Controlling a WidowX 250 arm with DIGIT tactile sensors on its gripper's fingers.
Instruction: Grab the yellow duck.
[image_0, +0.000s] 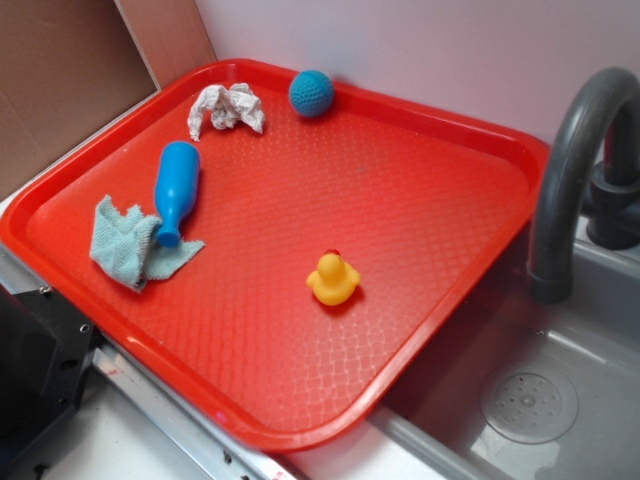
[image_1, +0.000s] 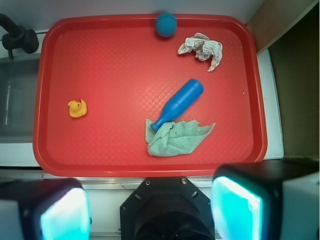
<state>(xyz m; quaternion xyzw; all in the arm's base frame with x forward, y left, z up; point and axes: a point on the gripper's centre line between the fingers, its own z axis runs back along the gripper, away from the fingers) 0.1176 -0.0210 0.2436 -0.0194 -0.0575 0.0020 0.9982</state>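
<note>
Hanging high above the near rim, wide-spread two-fingered gripper (image_1: 150, 210) with glowing teal pads, released and holding nothing. Just beyond, on the ribbed red plastic tray (image_1: 125, 60): crumpled pale-green cloth (image_1: 175, 139) under the neck of a blue plastic bowling pin (image_1: 178, 103). Off to the sink side, small glossy yellow rubber duck (image_1: 77, 108) with orange-red beak, upright, alone, well apart from everything. Farthest: wadded white paper (image_1: 202, 48) and blue knitted ball (image_1: 165, 24). Likely best handled by centring over the duck's body, then descending straight and closing across its rounded flanks.
</note>
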